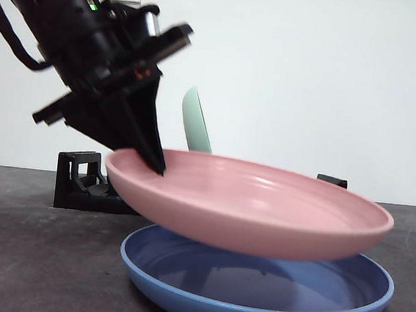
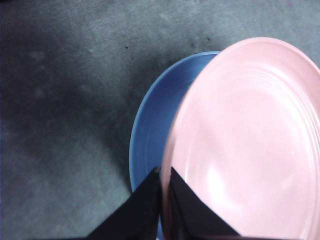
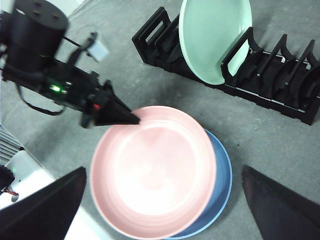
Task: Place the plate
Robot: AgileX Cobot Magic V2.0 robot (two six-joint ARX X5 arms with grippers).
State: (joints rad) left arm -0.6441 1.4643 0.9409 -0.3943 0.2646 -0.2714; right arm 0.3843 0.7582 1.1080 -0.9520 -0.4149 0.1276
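A pink plate (image 1: 262, 209) hangs tilted just above a blue plate (image 1: 254, 293) that lies flat on the table. My left gripper (image 1: 156, 162) is shut on the pink plate's left rim (image 2: 167, 175); its arm comes down from the upper left. In the left wrist view the pink plate (image 2: 250, 145) covers most of the blue plate (image 2: 155, 130). From above, the right wrist view shows the pink plate (image 3: 155, 175) over the blue plate (image 3: 222, 175), and my right gripper (image 3: 162, 220) is open high above them, holding nothing.
A black dish rack (image 3: 280, 75) stands at the back of the table with a mint green plate (image 3: 215, 40) upright in one slot. In the front view the rack (image 1: 80, 180) and green plate (image 1: 196, 122) show behind the pink plate.
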